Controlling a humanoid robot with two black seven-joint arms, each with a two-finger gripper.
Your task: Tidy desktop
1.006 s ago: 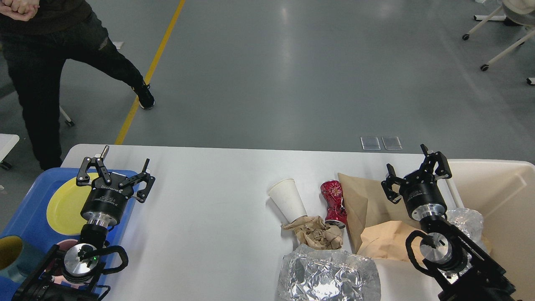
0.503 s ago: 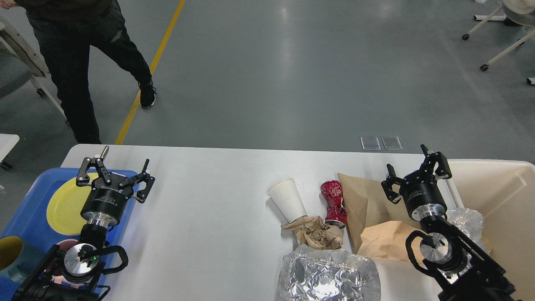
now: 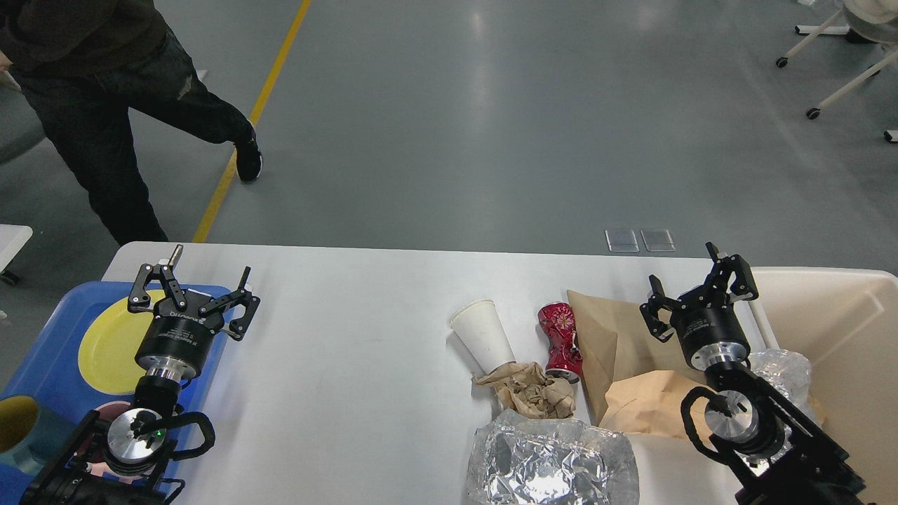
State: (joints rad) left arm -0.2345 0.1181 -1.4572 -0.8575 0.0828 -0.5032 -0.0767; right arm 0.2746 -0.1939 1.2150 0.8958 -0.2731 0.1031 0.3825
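Only the bystander (image 3: 98,105) beyond the tabletop (image 3: 351,365) has shifted, while both my left gripper (image 3: 193,294) and right gripper (image 3: 694,291) hover with fingers spread and empty, so the cup (image 3: 483,335), can (image 3: 560,335) and foil (image 3: 554,463) remain uncleared.

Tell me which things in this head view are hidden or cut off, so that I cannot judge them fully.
- Foil sheet: its near part is cut by the bottom edge.
- Teal cup: cut by the left edge.
- Beige bin: the right edge cuts it, and the right arm hides part of its contents.
- Brown paper bag: partly behind the right gripper.
- Yellow plate: partly behind the left gripper.
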